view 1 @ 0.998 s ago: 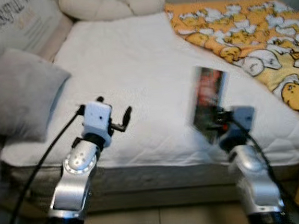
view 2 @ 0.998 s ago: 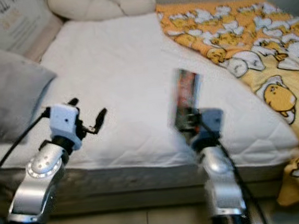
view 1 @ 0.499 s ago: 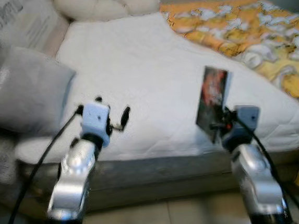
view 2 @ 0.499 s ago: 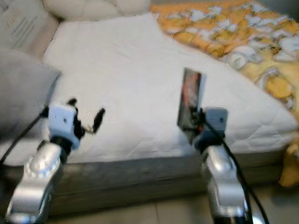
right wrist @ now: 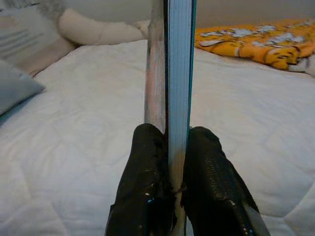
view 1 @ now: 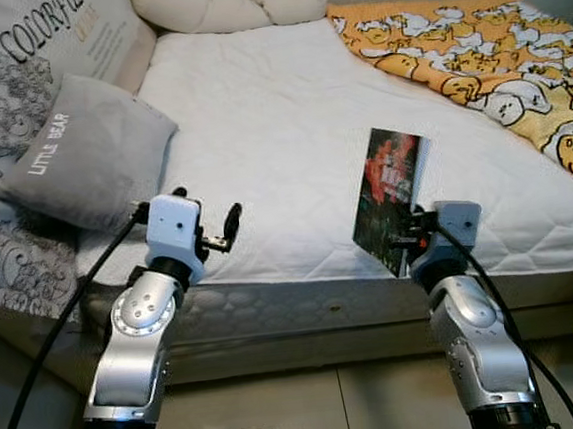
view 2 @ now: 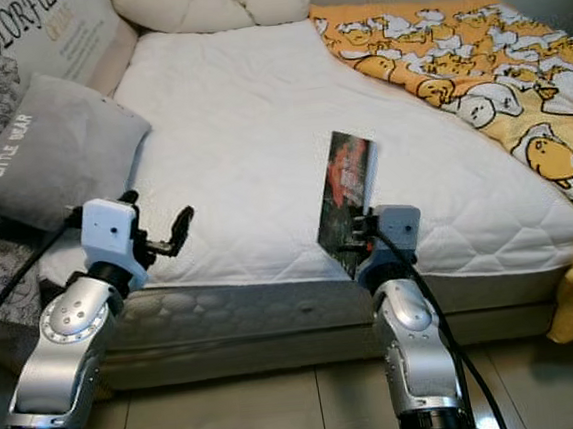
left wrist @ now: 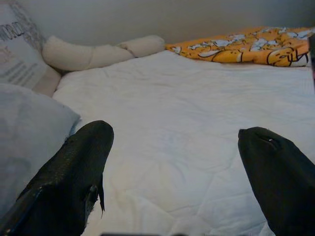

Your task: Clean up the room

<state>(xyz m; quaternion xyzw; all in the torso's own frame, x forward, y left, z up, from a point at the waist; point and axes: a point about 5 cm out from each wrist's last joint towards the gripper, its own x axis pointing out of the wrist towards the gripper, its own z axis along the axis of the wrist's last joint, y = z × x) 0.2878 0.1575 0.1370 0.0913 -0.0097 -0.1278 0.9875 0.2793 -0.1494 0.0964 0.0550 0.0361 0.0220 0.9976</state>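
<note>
**bedbot_fan:** Right wrist view tells the main story here. The right gripper [right wrist: 170, 162] has its two black fingers [right wrist: 145, 162] clamped on the bottom edge of a thin book [right wrist: 172, 73], seen page-edge-on, standing straight up between them. From the head camera the book [view 1: 389, 199] stands on end with its long axis near vertical, dark red-and-black cover turned toward the robot's left, held over the near edge of the bed [view 1: 289, 124].

**quiltwatcher:** And the left arm? The left gripper [view 1: 221, 238] just hovers over the same near edge of the mattress, fingers spread wide with nothing between them. The left wrist view shows both fingertips [left wrist: 78, 162] well apart, plain white quilt beyond.

**bedbot_fan:** So the book is already in hand, and the right arm is the only one that matters for it. My guess is the next thing is carrying it somewhere tidy, but no shelf, box or basket is visible, so where it goes can't be told.

**quiltwatcher:** Nothing container-like at all. Just the grey "LITTLE BEAR" cushion [view 1: 85, 152] on the robot's left, a long cream bolster [view 1: 218, 8] at the head end, and the yellow duck-print blanket [view 1: 483, 47] bunched on the right. A grip that low on a tall book could let it tip, I reckon.
</note>
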